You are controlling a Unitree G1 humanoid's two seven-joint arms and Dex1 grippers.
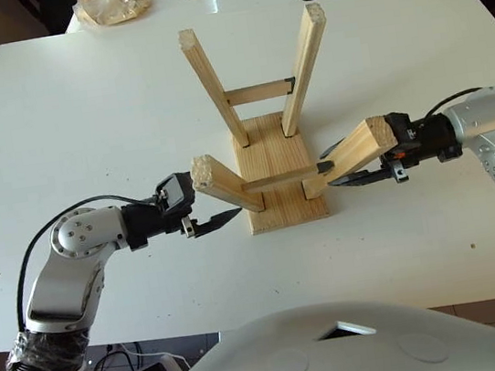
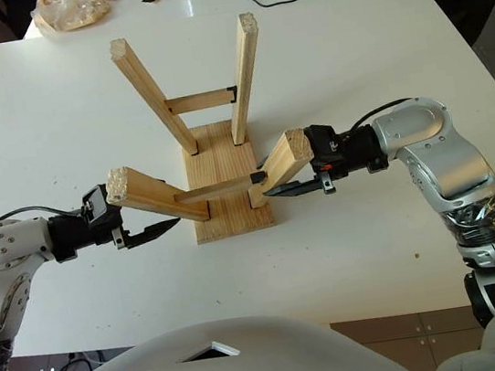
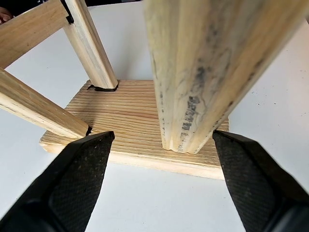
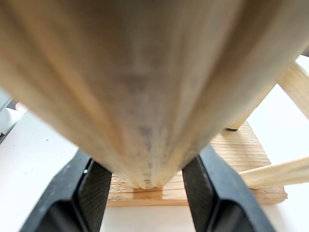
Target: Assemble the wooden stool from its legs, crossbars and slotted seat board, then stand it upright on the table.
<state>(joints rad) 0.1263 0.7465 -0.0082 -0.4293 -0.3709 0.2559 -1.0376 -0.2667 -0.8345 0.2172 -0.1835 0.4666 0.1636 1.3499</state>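
Four legs are sticking up out of the slotted seat board [image 1: 274,145], which is lying flat on the tabletop [image 1: 82,126]. Left of the board, the left claw [image 1: 220,217] is straddling the near-left leg [image 1: 225,183], released, with gaps showing on both sides. Right of the board, the right claw [image 1: 343,177] is clenching the near-right leg [image 1: 353,150]. Assembly is looking complete, but the flip isn't beginning yet. Next, the left claw needs lifting away, still open, while the right claw keeps its hold.

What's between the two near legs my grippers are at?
A crossbar joins the near left leg to the near right leg, above the seat board; the left eye view shows it.
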